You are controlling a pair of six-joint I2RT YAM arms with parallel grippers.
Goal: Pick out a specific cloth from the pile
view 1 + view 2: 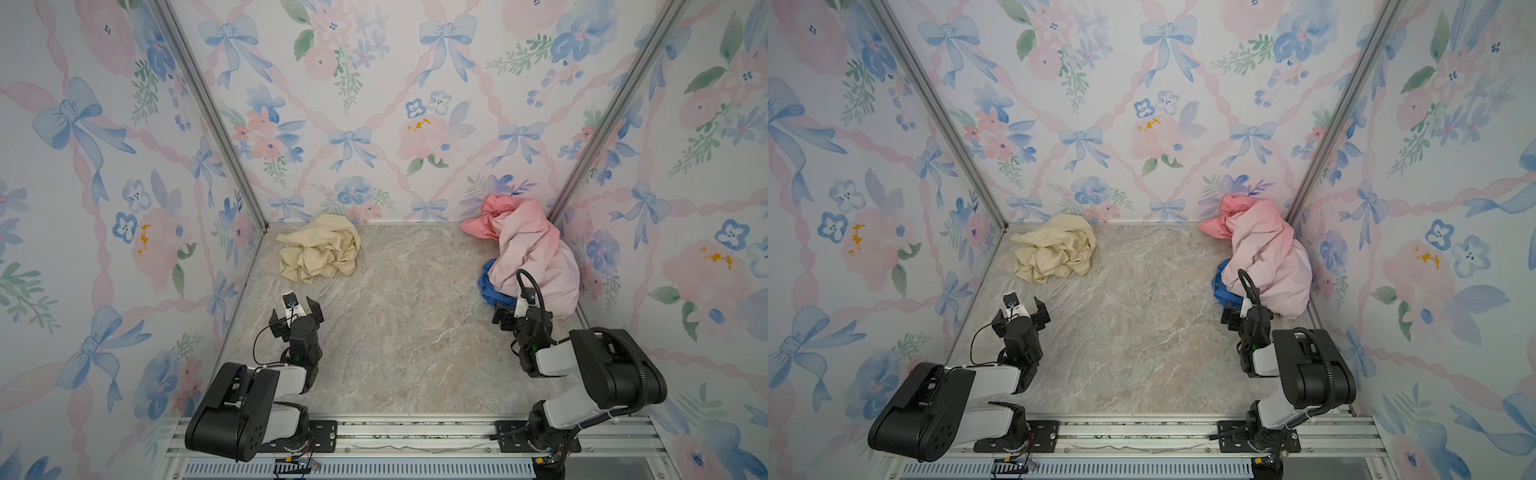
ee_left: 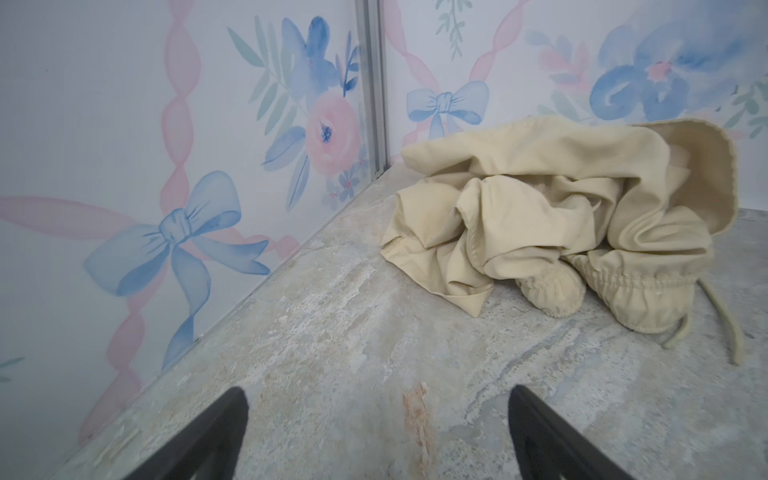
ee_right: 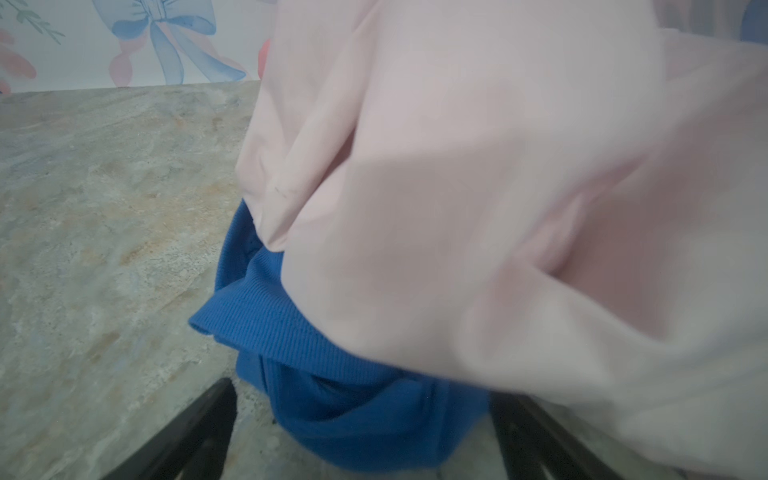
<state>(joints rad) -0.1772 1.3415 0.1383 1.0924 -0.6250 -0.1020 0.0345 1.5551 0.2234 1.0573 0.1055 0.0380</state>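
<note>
The cloth point(image 1: 320, 249) point(image 1: 1054, 249), cream-yellow and crumpled, lies alone near the back left corner. Its gathered elastic edge and thin drawstring show in the left wrist view point(image 2: 561, 216). My left gripper point(image 1: 296, 311) point(image 1: 1020, 311) point(image 2: 377, 390) stands open a little in front of it, with only bare floor between its fingers. The pile point(image 1: 532, 257) point(image 1: 1262, 257) sits against the right wall: a large pale pink garment point(image 3: 498, 187), a coral one point(image 1: 494, 212) behind it, and a blue one point(image 3: 332, 374) at its front. My right gripper point(image 1: 511, 311) point(image 1: 1239, 313) point(image 3: 361, 390) is open, its fingers either side of the blue garment.
The marbled floor point(image 1: 395, 332) is boxed in by floral walls on three sides, with metal posts point(image 1: 216, 124) at the back corners. An aluminium rail point(image 1: 415, 436) carrying both arm bases runs along the front edge.
</note>
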